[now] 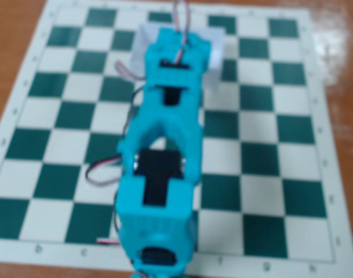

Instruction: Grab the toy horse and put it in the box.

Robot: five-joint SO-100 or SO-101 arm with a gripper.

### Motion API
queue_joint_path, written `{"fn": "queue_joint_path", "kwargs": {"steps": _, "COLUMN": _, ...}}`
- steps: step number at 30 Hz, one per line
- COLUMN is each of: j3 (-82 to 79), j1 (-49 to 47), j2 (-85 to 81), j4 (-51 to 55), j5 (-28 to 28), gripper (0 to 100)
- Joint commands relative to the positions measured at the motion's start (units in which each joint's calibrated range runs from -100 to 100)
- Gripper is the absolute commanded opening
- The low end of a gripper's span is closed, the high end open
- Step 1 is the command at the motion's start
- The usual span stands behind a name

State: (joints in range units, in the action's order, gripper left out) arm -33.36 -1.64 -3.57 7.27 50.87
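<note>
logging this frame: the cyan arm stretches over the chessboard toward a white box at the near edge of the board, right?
Not quite. In the fixed view the cyan arm does stretch over the chessboard, but the white box sits at the far edge of the board, not the near one.

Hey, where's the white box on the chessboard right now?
In the fixed view, the box sits near the far edge of the chessboard, around the top centre, mostly hidden behind the blue arm stretched over it.

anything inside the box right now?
Cannot tell. In the fixed view the arm stretches over the box and covers most of it; only its white corners show, with nothing visible in them. The toy horse and the gripper tip are hidden.
</note>
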Motion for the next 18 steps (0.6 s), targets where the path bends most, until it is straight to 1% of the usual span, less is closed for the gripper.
{"fn": "queue_joint_path", "kwargs": {"steps": 1, "j3": -15.75, "j1": -0.14, "j2": -20.32, "j4": 3.70, "j5": -0.05, "gripper": 0}}
{"fn": "queue_joint_path", "kwargs": {"steps": 4, "j3": -25.85, "j1": -0.21, "j2": -34.04, "j4": 15.99, "j5": 0.39, "gripper": 0}}
{"fn": "queue_joint_path", "kwargs": {"steps": 7, "j3": -30.95, "j1": -0.29, "j2": -43.86, "j4": 34.51, "j5": 2.68, "gripper": 0}}
{"fn": "queue_joint_path", "kwargs": {"steps": 10, "j3": -35.69, "j1": -0.50, "j2": -51.91, "j4": 48.80, "j5": 2.68, "gripper": 0}}
{"fn": "queue_joint_path", "kwargs": {"steps": 12, "j3": -39.33, "j1": -1.00, "j2": -57.84, "j4": 54.36, "j5": 2.78, "gripper": 0}}
{"fn": "queue_joint_path", "kwargs": {"steps": 14, "j3": -43.97, "j1": -1.29, "j2": -64.74, "j4": 58.10, "j5": 5.37, "gripper": 0}}
{"fn": "queue_joint_path", "kwargs": {"steps": 18, "j3": -55.71, "j1": -0.29, "j2": -78.81, "j4": 60.34, "j5": 7.71, "gripper": 0}}
